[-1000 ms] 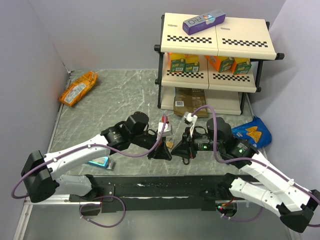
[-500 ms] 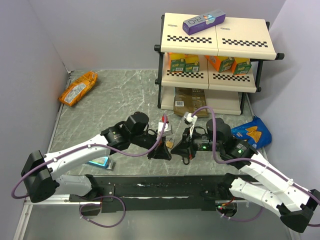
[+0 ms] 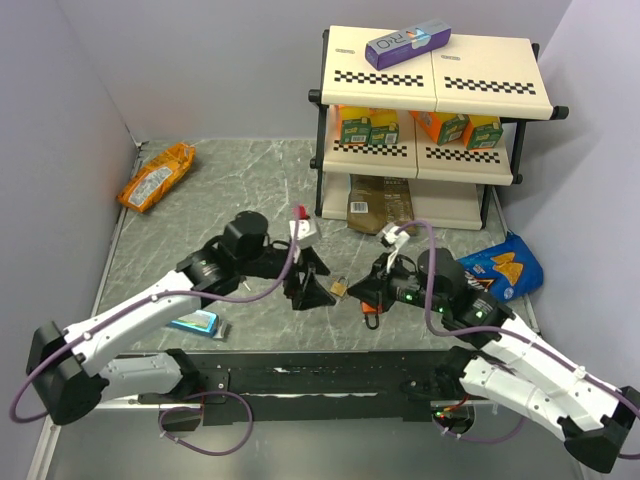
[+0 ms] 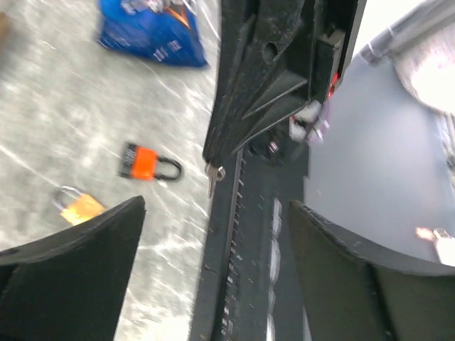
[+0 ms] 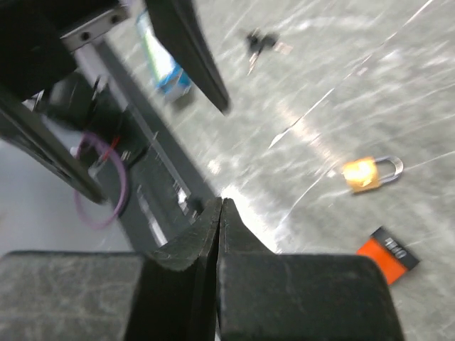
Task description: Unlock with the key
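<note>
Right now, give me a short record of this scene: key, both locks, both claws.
key: small black-headed bunch, lying on the table, free of both claws
brass lock: flat on the table, nothing touching it
orange lock: flat on the table, apart from the brass lock
left claw: open, empty
right claw: shut, nothing seen in it from its own view
progress: key not yet picked up

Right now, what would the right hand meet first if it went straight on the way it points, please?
Probably the open left hand just ahead of the shut right hand; the brass padlock lies off to one side. Depth is unclear.
</note>
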`<state>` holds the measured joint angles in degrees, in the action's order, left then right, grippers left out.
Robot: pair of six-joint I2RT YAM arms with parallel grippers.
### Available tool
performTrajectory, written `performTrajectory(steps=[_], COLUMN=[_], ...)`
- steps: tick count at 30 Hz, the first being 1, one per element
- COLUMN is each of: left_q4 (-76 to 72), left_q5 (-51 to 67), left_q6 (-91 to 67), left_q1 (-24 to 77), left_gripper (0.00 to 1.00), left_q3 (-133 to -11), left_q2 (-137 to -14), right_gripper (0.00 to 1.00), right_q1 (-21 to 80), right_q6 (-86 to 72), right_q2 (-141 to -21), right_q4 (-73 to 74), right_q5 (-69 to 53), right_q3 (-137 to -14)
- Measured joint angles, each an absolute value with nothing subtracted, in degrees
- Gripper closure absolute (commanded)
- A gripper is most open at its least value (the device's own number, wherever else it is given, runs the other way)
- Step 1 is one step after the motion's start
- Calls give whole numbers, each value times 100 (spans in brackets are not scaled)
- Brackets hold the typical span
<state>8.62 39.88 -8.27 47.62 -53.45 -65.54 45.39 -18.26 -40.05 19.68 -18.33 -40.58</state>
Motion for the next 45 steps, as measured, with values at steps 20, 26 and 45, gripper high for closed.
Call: performTrajectory(steps=[20,26,45], left_q4=[-4167,-5096,-5826], left_q5=[1131,1072,1205], left_q6=[-5430,-5927,-6071], left_q1=[4469,4772,5107], left_gripper=[23,25,48], left_q3=[-2685,-2692,-3083], left_q2=[-5122,-5706,-6117], right_gripper=[100,100,100], right_q1=[4541,4541,4541], right_q6=[-2615,-2873,-3083], right_q2=[-3485,-3496,-3535], right_q4=[-3024,-3544,-3507], right_q5=[-1160,-1157,-1142], right_q3=[-2735,-2689,-2689])
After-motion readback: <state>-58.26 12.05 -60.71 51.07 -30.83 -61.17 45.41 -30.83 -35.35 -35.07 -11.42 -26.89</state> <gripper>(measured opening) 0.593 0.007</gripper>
